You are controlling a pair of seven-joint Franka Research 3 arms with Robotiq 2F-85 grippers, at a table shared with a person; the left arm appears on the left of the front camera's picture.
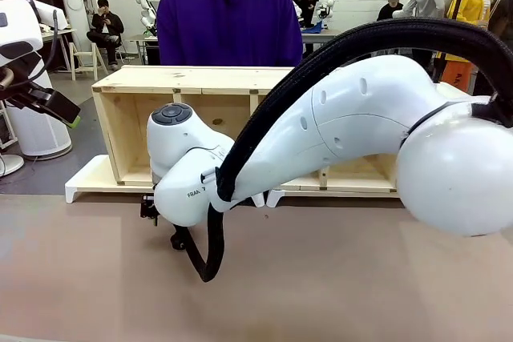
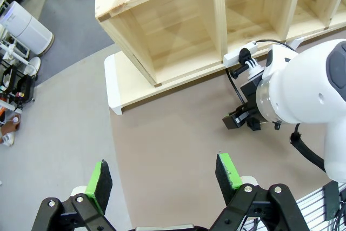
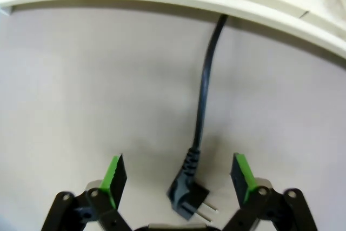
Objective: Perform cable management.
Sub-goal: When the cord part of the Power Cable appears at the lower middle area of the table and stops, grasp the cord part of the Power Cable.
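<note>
The cable (image 3: 203,90) is a thin black cord that comes out from under the white board and lies across the tabletop. Its small angled plug (image 3: 186,194) rests on the table with two pins pointing out. My right gripper (image 3: 178,174) hangs open just above it, one green pad on each side of the plug and neither touching it. In the left wrist view the cable (image 2: 231,81) runs from under the white board towards the right gripper (image 2: 241,121). My left gripper (image 2: 162,177) is open and holds nothing, high above the table's left end.
A pale wooden shelf box (image 1: 192,78) on a white base board (image 1: 88,178) stands across the back of the table. A person in a purple hoodie (image 1: 228,22) stands behind it. The right arm's thick ribbed hose (image 1: 212,254) loops low over the brown tabletop.
</note>
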